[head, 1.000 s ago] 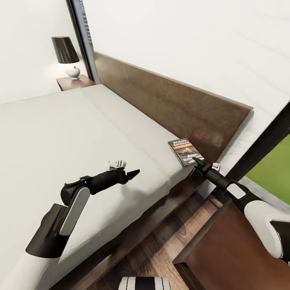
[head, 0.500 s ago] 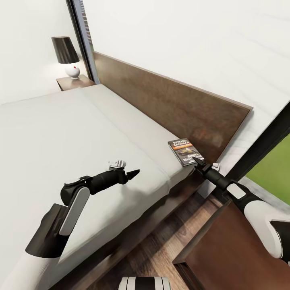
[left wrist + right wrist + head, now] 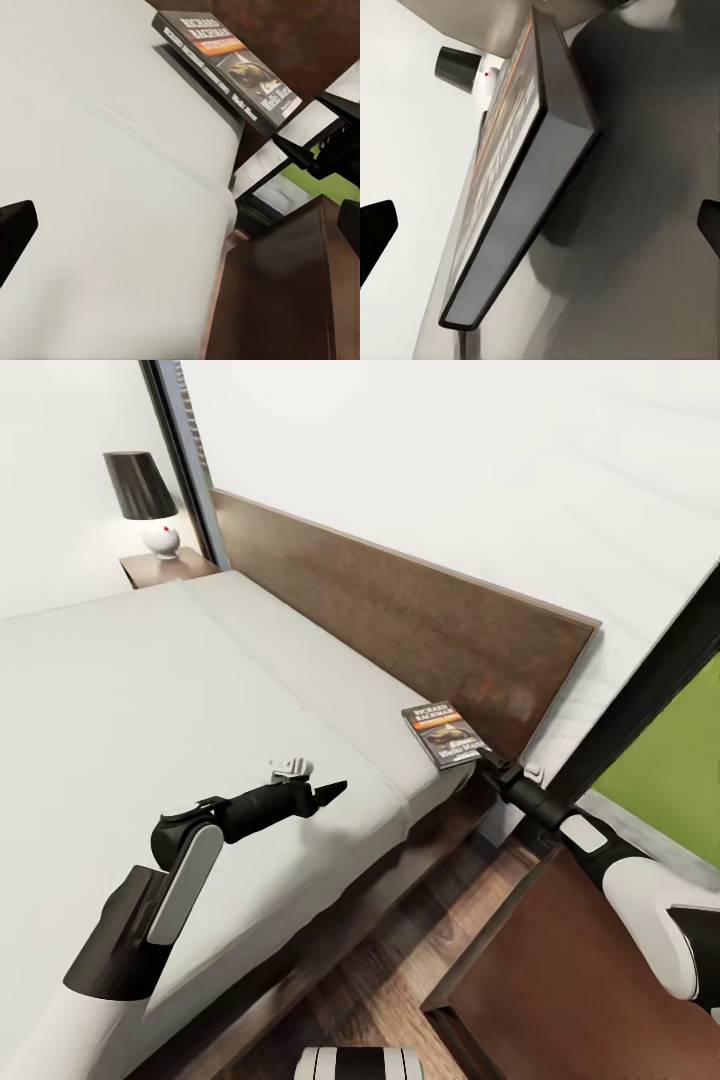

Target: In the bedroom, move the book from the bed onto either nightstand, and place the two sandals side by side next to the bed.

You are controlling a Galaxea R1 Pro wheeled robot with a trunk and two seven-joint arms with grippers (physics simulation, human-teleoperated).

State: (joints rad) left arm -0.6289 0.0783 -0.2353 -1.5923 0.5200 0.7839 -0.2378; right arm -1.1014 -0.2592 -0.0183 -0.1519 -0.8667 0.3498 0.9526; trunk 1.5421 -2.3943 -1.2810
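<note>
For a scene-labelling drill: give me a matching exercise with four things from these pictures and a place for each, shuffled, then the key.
Things:
1. book
2. lamp
3. left end effector
4. right end effector

Places:
A. on the far nightstand
B. at the book's near edge, by the bed's corner
C. on the mattress beside the headboard
D. above the middle of the mattress

Pairs: 1-C, 2-A, 3-D, 4-B

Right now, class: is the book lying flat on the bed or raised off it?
Raised: the book casts a shadow on the bed, and its near edge hangs above the mattress.
</note>
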